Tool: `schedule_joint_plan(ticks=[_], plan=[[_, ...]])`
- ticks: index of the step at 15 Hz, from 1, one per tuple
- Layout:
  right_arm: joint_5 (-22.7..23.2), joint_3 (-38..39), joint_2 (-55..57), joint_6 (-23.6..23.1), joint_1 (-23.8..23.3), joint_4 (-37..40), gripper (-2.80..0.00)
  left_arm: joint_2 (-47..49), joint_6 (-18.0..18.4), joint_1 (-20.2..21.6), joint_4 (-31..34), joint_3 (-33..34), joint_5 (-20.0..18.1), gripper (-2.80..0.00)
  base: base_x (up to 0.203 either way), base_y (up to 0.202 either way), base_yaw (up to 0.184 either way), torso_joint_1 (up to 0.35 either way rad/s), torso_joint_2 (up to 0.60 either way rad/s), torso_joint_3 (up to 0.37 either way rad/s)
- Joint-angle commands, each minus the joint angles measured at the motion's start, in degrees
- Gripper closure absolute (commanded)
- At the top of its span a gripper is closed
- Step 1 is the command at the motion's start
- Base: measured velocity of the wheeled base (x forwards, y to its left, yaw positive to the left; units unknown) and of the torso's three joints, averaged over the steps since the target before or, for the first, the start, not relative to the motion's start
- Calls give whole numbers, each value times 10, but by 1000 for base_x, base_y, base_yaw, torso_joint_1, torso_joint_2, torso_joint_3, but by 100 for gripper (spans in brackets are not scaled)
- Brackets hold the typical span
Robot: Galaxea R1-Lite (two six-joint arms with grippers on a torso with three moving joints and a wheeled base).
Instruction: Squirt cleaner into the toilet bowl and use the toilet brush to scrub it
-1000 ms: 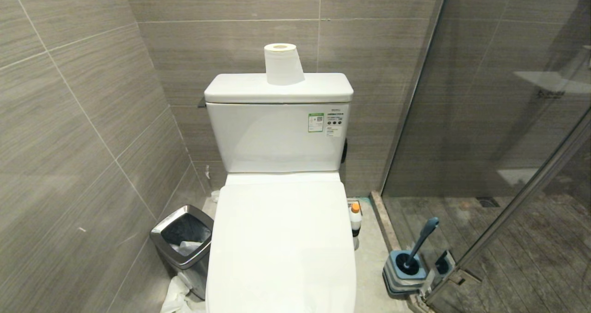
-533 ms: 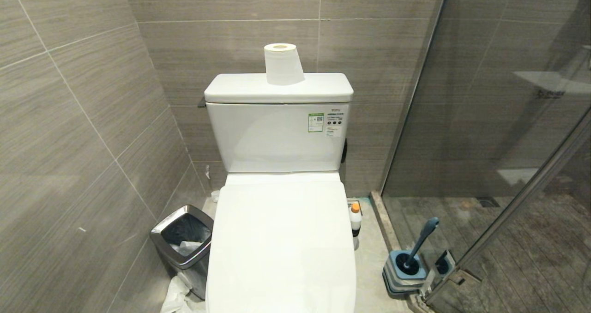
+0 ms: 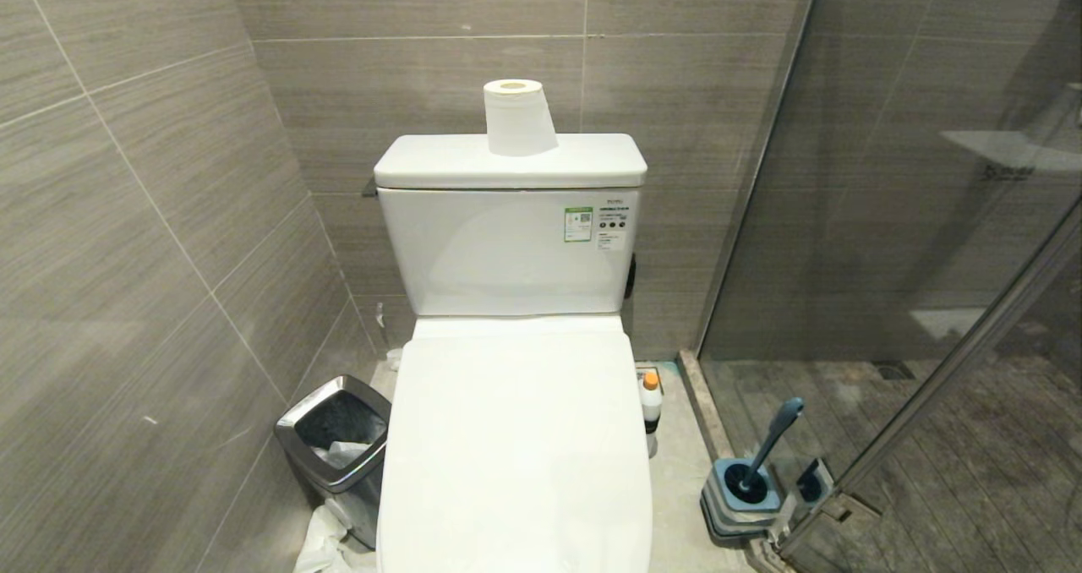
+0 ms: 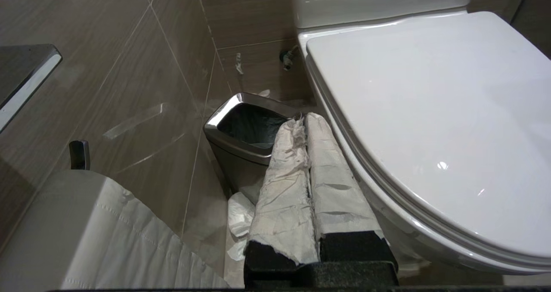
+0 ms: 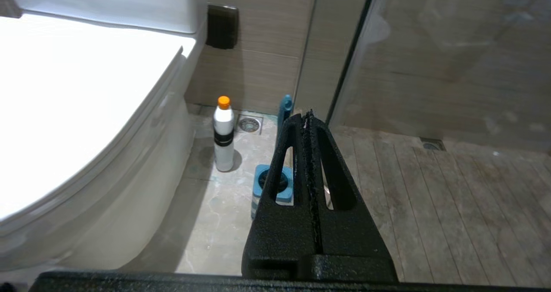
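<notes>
The toilet bowl [image 3: 516, 438] has its lid down, so lift that first. Just beyond the right hand [image 5: 308, 116], pressed closed and empty, stand the toilet brush [image 5: 286, 107] and the cleaner [image 5: 224, 132]. The left hand [image 4: 303, 119] is closed too.

A small tiled bathroom with a toilet and a glass shower.

The walls [image 3: 152, 218] are covered with large grey-brown tiles, and a white toilet [image 3: 516, 438] with its lid closed stands against the back wall. A paper roll [image 3: 517, 117] stands on the cistern [image 3: 507, 243]. On the floor to the left there is a small steel bin [image 3: 334, 442] with a dark liner. To the right stand a cleaner bottle [image 3: 650, 402] and a toilet brush [image 3: 765, 450] in its holder, beside a glass shower partition [image 3: 913, 218] with a wood-look floor behind it.
</notes>
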Motion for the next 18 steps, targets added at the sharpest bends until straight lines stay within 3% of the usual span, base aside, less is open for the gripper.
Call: schedule_joint_plan(ticks=[1,4,18], plan=[[0,14,0,6,0,1,0,0,-15,0,-2,1,1,0,0,0,0,0,0,0],[-1,14,0,36,0,1,0,0,-41,0,-3,1,11,0,0,0,0,0,0,0],[-2,14,0,35,0,0,0,0,-41,0,-2,1,12,0,0,0,0,0,0,0]])
